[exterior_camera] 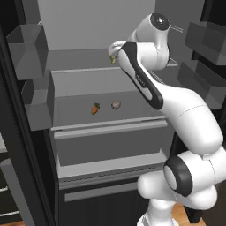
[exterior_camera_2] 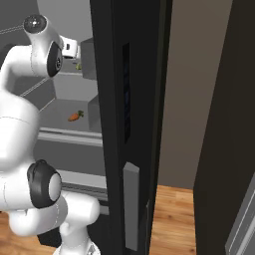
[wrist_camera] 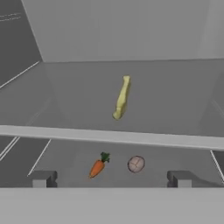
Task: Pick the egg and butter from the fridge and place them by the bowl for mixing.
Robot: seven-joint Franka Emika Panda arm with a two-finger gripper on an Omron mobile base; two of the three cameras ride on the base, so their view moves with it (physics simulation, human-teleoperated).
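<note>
The fridge (exterior_camera: 106, 132) stands open in front of me. On its upper shelf lies the butter (wrist_camera: 122, 97), a yellow stick pointing away from the hand, also seen as a yellow bit under the hand (exterior_camera: 113, 59). One shelf lower, the egg (wrist_camera: 136, 164) (exterior_camera: 116, 105) rests just right of an orange carrot (wrist_camera: 99, 165) (exterior_camera: 95, 108). My gripper (wrist_camera: 111, 179) hovers above and in front of the butter, open, with nothing between its fingertips (wrist_camera: 43, 178). The bowl is out of view.
The upper shelf's front edge (wrist_camera: 113, 136) crosses the hand view between butter and egg. Grey door bins (exterior_camera: 27, 44) hang on the left and more bins (exterior_camera: 205, 39) on the right. The black fridge frame (exterior_camera_2: 129, 124) rises close beside my arm.
</note>
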